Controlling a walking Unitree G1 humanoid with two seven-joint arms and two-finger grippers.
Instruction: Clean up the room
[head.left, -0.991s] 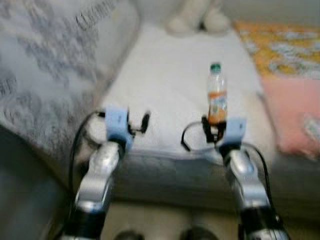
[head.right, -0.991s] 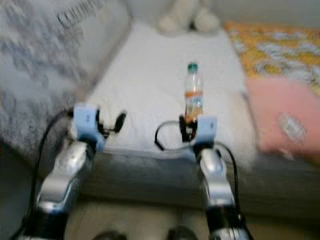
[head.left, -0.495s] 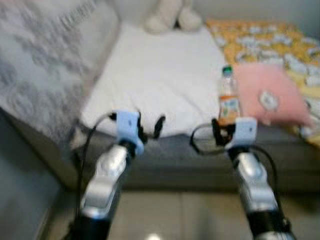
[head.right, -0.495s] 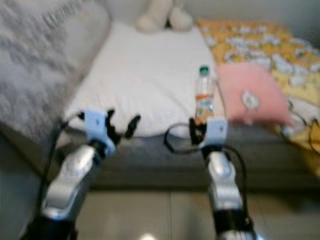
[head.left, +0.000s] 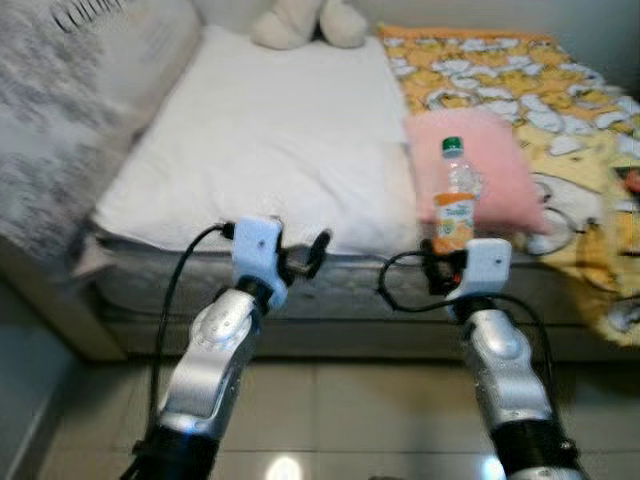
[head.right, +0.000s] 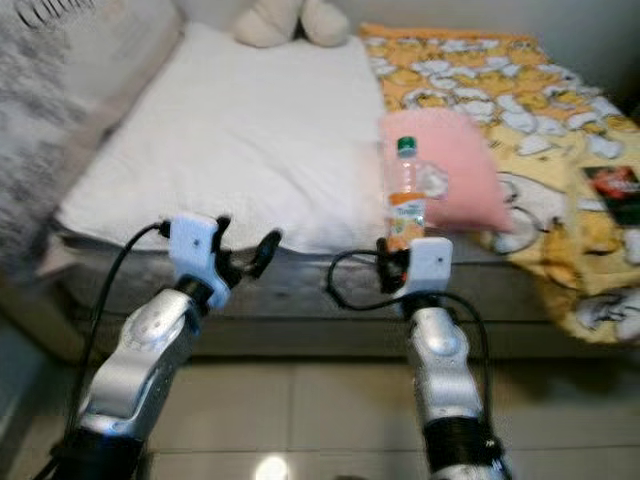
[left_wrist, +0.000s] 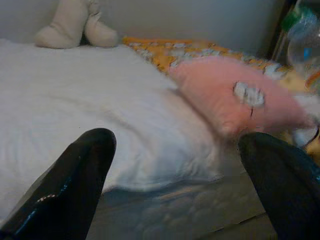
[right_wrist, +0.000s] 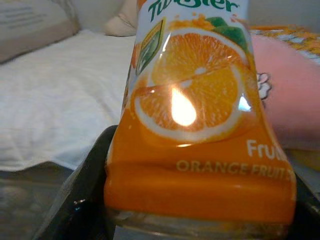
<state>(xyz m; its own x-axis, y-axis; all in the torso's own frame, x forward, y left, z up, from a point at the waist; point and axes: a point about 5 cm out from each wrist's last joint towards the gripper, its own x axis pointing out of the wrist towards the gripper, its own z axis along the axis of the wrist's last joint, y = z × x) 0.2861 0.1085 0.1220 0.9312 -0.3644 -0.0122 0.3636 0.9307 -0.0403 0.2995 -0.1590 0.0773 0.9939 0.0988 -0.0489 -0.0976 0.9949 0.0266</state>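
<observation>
- Right gripper (head.left: 440, 268) held up in front of the bed (head.left: 300, 290); its two black fingers are closed around the base of one orange juice bottle (head.left: 455, 195)
- Bottle upright, green cap on top, orange label; in the right wrist view the label (right_wrist: 200, 100) shows a cut orange and the words "ORANGE FRUIT", with a black finger (right_wrist: 80, 200) pressed against the bottle's lower side
- Left gripper (head.left: 305, 260) raised beside it at about the same height, fingers spread apart, nothing between them; in the left wrist view the two fingertips (left_wrist: 75, 185) stand wide of each other with the mattress edge seen between
- Bottle is off the bed, carried in the air above the tiled floor (head.left: 330, 400), near the mattress front edge
- Behind the bottle: one pink cushion (head.left: 480, 165) lying on the bed, partly over a yellow cartoon-print blanket (head.left: 560, 110)
- One white sheet (head.left: 270, 130) covers the left part of the mattress
- One cream plush toy (head.left: 295, 20) at the head end
- One grey patterned pillow (head.left: 70, 70) along the robot's left side of the bed
- One dark packet (head.right: 615, 190) on the blanket at far right; what it is cannot be told
- Black cables loop from each wrist mount
</observation>
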